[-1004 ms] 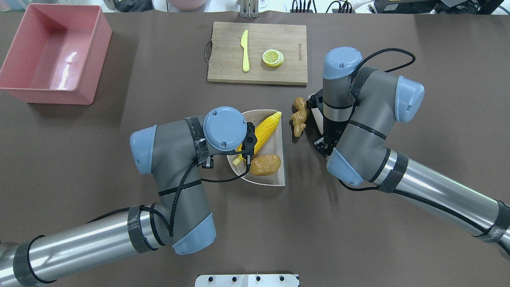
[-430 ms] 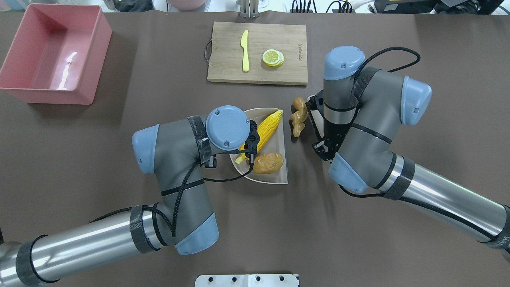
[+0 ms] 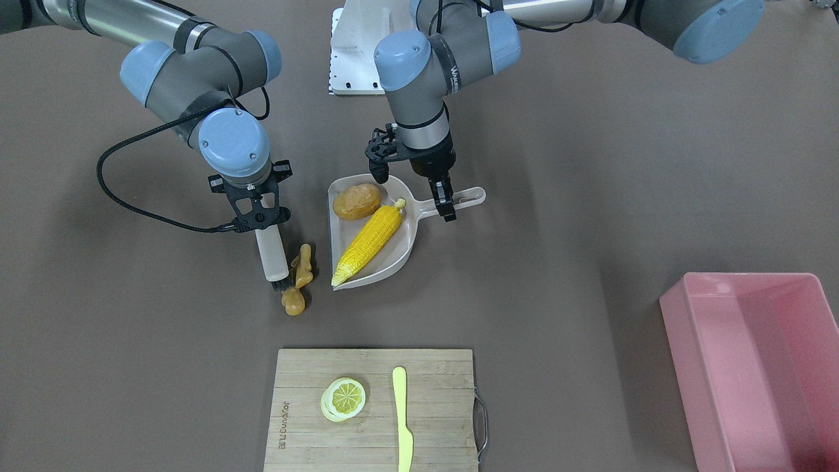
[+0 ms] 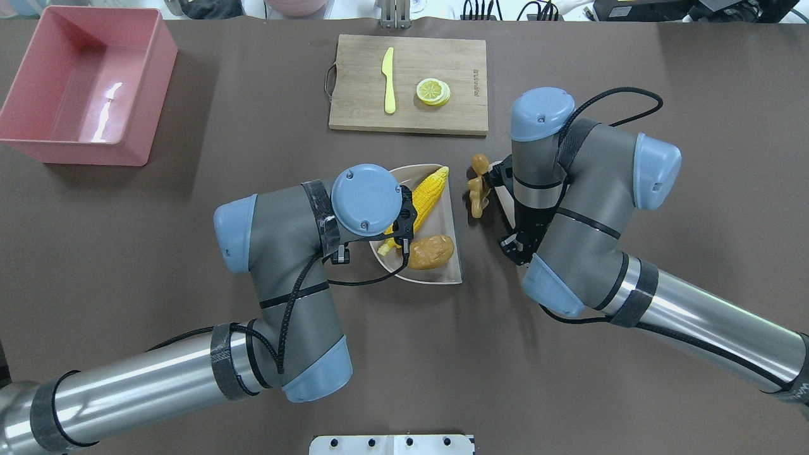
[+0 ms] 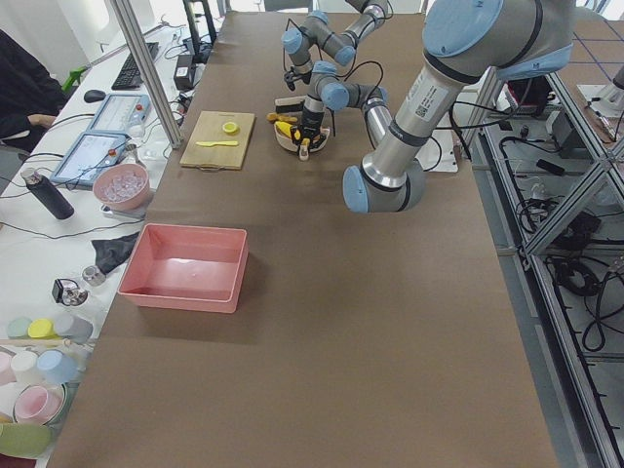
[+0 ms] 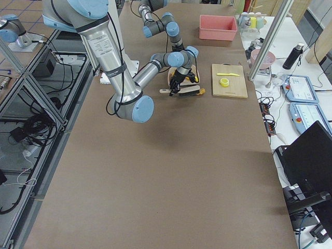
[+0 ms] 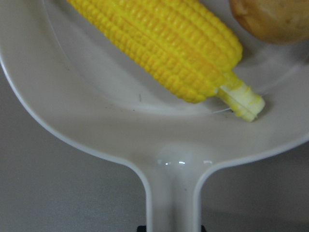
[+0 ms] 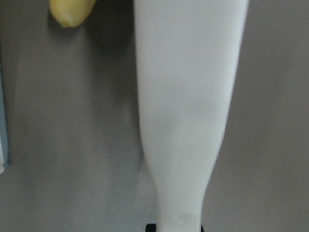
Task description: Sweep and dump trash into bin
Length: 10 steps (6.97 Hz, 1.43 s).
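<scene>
Surface: one long table [image 4: 189,265] under a plain brown covering, matte, faintly creased. A white mounting plate [image 4: 392,444] sits at the near edge, at the robot's base. Metal frame posts, cable runs and tiled floor flank the table. A side bench beyond the far edge carries tablets, a dark bottle [image 5: 47,195] and pastel cups.

Bin [image 4: 76,155]: pink, at the far left corner, well apart from everything else.

Dustpan [image 3: 396,248]: mid-table, with corn cob [image 4: 425,197] and potato [image 4: 431,251] lying inside it. Left gripper [image 3: 446,202] is clamped on its handle.

Ginger root [image 4: 477,186]: on the covering just right of the dustpan's open edge, not in it. Right gripper [image 3: 260,221] is closed around a white-handled brush [image 3: 271,259], whose dark bristles sit against the ginger root.

Cutting board [image 4: 436,120]: far centre, with a yellow-green knife [image 4: 389,79] and a lemon slice [image 4: 433,91] on it.

Writing: one printed line along the board's right end, and white lettering on a left-arm strap; both too small to read.
</scene>
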Each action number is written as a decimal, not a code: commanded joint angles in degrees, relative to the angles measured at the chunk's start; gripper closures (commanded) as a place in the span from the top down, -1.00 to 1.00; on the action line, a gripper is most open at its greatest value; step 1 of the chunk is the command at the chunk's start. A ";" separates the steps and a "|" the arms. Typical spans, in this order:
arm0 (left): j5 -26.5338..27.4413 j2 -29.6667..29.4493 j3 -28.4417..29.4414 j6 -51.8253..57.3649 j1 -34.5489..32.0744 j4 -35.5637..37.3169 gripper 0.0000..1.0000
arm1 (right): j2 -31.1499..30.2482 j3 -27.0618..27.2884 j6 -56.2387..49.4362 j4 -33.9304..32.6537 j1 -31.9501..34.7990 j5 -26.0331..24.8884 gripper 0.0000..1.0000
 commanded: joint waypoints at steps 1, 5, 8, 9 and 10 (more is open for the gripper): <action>0.00 -0.25 0.45 -0.77 -0.01 -0.11 -1.00 | -2.27 1.81 -2.75 -0.10 5.43 0.96 -1.00; 0.88 -0.95 1.42 -0.95 -0.01 -0.20 -1.00 | 2.29 -7.85 -4.00 1.92 4.77 0.79 -1.00; 0.97 -0.86 1.42 -0.77 -0.53 -0.11 -1.00 | 3.08 -7.85 -3.21 1.84 0.99 0.52 -1.00; 1.06 -0.78 1.42 -0.77 -0.54 -0.02 -1.00 | 3.52 -7.77 -2.59 1.84 0.20 0.61 -1.00; 1.06 -0.69 1.42 -0.68 -0.54 -0.02 -1.00 | 4.31 -7.68 -2.50 1.75 0.02 0.78 -1.00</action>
